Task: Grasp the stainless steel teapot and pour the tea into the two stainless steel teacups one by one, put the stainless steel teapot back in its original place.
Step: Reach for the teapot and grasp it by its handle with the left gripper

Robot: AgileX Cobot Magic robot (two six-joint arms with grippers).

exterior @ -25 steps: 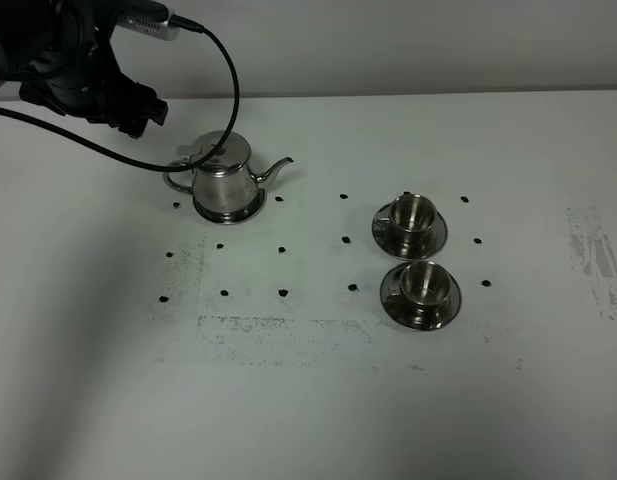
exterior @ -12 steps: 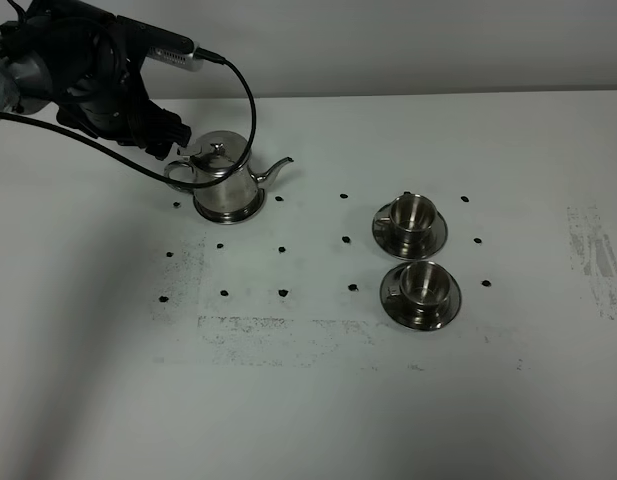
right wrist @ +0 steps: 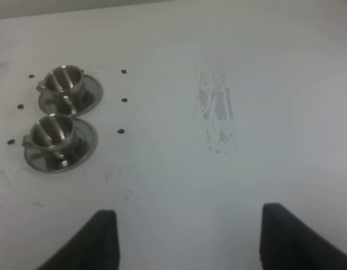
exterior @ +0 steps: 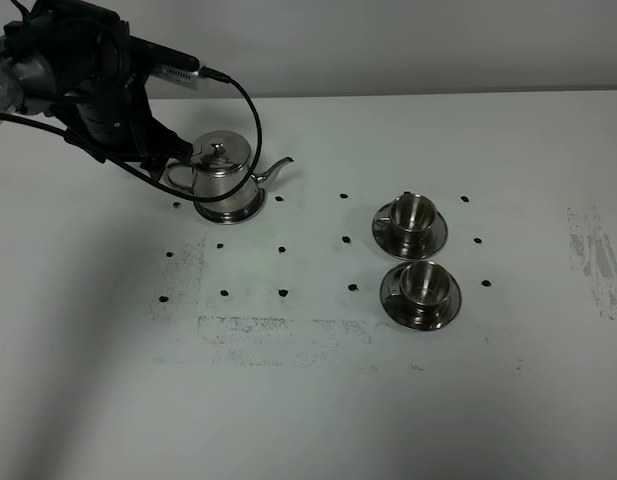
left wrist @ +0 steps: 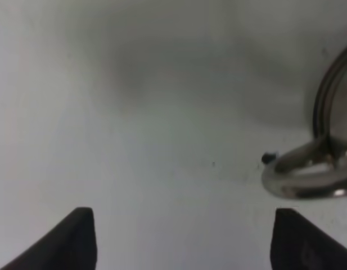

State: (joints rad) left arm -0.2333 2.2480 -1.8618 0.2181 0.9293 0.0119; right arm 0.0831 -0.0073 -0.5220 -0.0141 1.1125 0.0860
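The matt white worktop [exterior: 308, 430] carries a grey scuffed patch [exterior: 278, 335] on the near side of the stainless steel teapot [exterior: 226, 180]. Small black dots [exterior: 283, 292] ring the teapot. On its spout side, close together, the two stainless steel teacups [exterior: 424, 283] stand on saucers [exterior: 450, 300]. Beyond them the right hand [right wrist: 187, 242] gapes wide, empty. At the teapot's handle side the left hand [left wrist: 181, 242] is spread wide, nothing between its fingers. Behind the teapot rises a plain pale wall [exterior: 388, 45].
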